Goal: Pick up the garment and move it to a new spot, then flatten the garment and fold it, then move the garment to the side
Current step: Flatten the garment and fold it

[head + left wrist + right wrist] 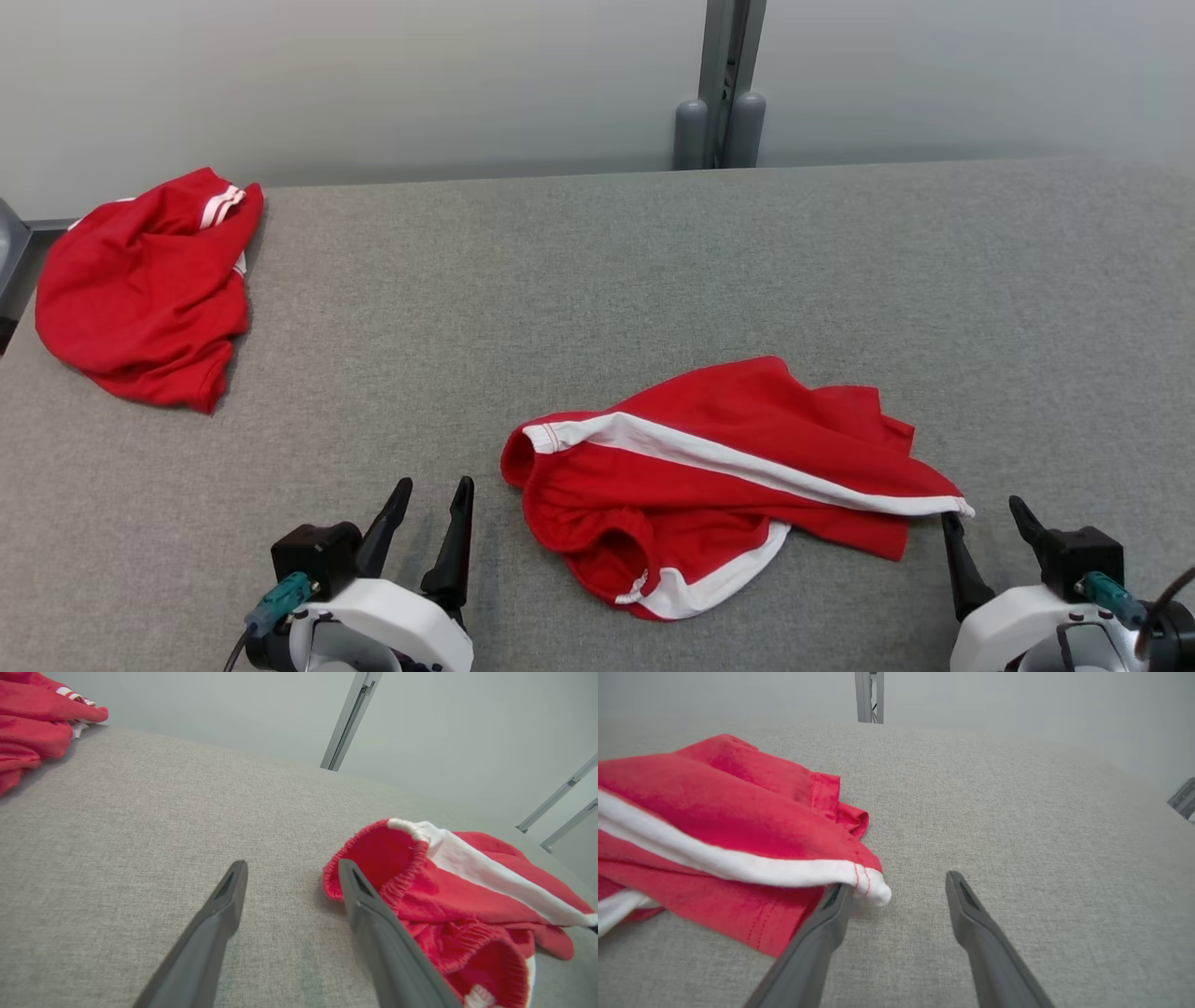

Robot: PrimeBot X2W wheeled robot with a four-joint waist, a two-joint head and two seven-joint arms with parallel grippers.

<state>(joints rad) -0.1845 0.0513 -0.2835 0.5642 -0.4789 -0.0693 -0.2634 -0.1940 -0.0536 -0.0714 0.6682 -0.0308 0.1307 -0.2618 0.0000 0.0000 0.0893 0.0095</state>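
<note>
Running left to right, the red shorts (709, 467) lie between our left gripper (434, 483) and right gripper (982, 511). Both gape empty, the right touching the hem.

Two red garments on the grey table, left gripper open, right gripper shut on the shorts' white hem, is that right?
Not quite: the right gripper is open, jaws spread, with the hem corner of the shorts lying at one jaw, not clamped, as the right wrist view shows. The rest holds.
</note>
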